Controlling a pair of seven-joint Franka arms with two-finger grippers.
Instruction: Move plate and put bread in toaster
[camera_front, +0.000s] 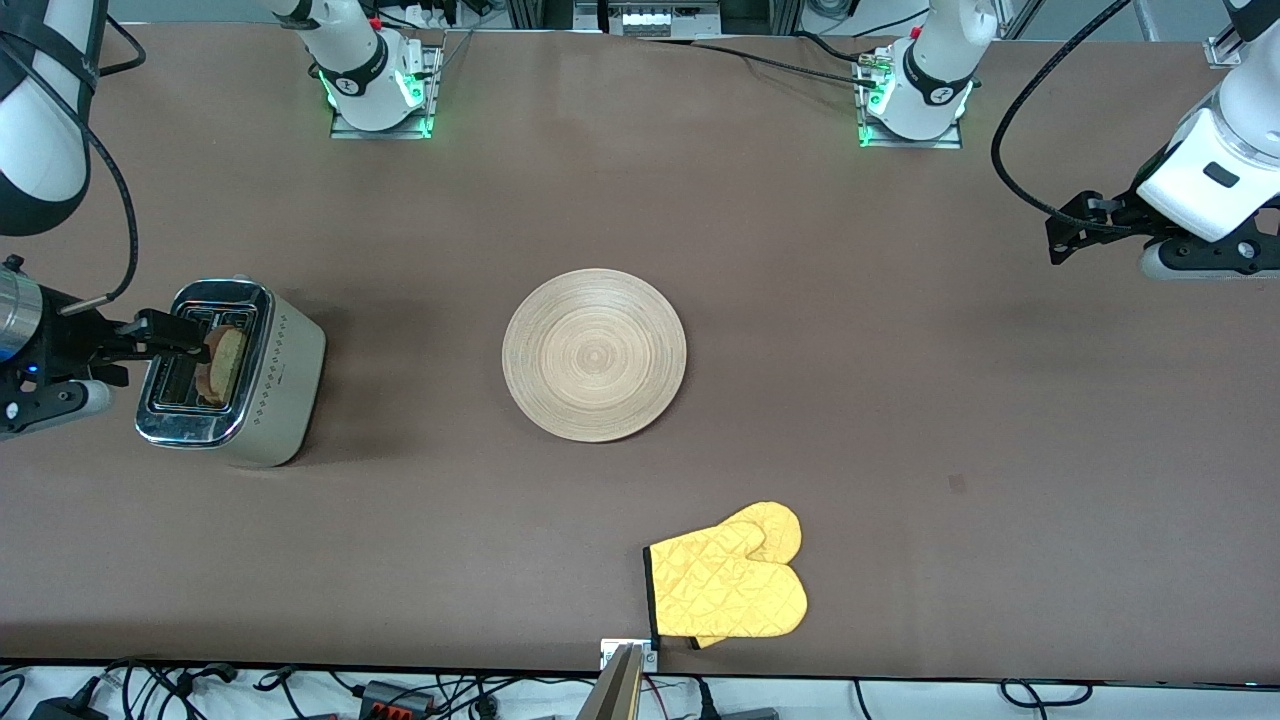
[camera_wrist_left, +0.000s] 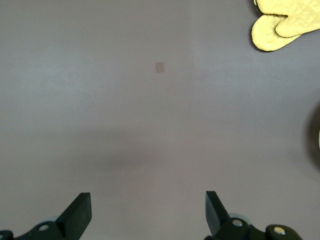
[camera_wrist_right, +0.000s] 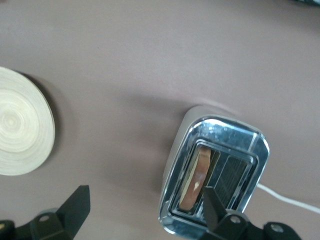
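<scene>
We see a robotics lab: two arm bases (camera_front: 378, 85) bolted to a brown-covered table (camera_front: 900, 400), green status lights, loose cables (camera_front: 180, 690) along its edge.

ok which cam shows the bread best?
Right wrist view: it looks straight down on the bread, standing edge-up in one slot of the toaster. Front view shows the slice smaller, beside the right gripper. Left wrist view misses it.

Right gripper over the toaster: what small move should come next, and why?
Probably move the right gripper toward the back, to the far end of the toaster. Its jaws stand open and the bread already sits upright in a slot, so nothing is held. The plate lies bare mid-table; the left gripper waits, open.
</scene>
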